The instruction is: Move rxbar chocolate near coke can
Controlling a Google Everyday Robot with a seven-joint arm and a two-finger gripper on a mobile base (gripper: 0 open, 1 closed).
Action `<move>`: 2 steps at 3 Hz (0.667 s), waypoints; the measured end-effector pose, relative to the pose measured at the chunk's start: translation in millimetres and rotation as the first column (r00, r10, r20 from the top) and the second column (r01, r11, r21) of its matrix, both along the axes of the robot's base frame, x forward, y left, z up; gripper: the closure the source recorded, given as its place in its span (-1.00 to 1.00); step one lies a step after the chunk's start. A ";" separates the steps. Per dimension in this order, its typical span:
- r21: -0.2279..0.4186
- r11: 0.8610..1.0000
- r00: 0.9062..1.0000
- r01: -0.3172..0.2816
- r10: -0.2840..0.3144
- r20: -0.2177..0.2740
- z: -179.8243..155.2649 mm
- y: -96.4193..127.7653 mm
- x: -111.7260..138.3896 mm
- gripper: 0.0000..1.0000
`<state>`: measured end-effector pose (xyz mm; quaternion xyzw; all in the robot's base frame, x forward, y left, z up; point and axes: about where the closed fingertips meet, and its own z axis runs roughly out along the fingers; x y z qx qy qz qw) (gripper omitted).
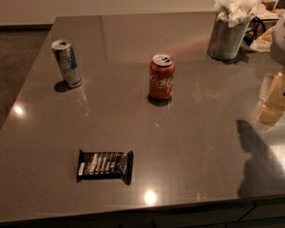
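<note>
Refer to the glossy grey surface point(204, 127) that fills most of the camera view.

1. At the far left, locate the slim silver-and-blue can point(66, 63). It stands upright near the left edge of the surface, toward the back.

2. Next, locate the rxbar chocolate point(104, 166). It lies flat near the front edge, left of centre. Its long side runs left to right and the white lettering on its black wrapper faces up. It sits in front of the slim can, slightly to its right, and well apart from it.

3. Proceed to the coke can point(161, 77). It stands upright near the middle of the surface, silver top up, white script toward the camera. It is behind and to the right of the bar, well apart from it, and at about the same depth as the slim can.

4. Further right, at the back, note the metal bucket point(226, 39) stuffed with crumpled white paper point(237, 4).

5. At the right edge, locate the end effector point(277, 98). It shows as a pale body with a tan lower part, partly cut off by the frame. It appears to hang well above the surface. You cannot tell from this view whether it is set wide or narrow. It is well apart from both the bar and the coke can. A dark shadow point(256, 160) lies on the surface in front of it.
</note>
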<state>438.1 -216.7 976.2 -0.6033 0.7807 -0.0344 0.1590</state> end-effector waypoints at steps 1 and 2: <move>0.000 1.000 1.000 0.000 0.000 0.000 0.0 0.0 0.0 -1.00; 0.045 0.998 0.999 -0.042 0.042 0.006 1.3 19.8 -2.0 -1.00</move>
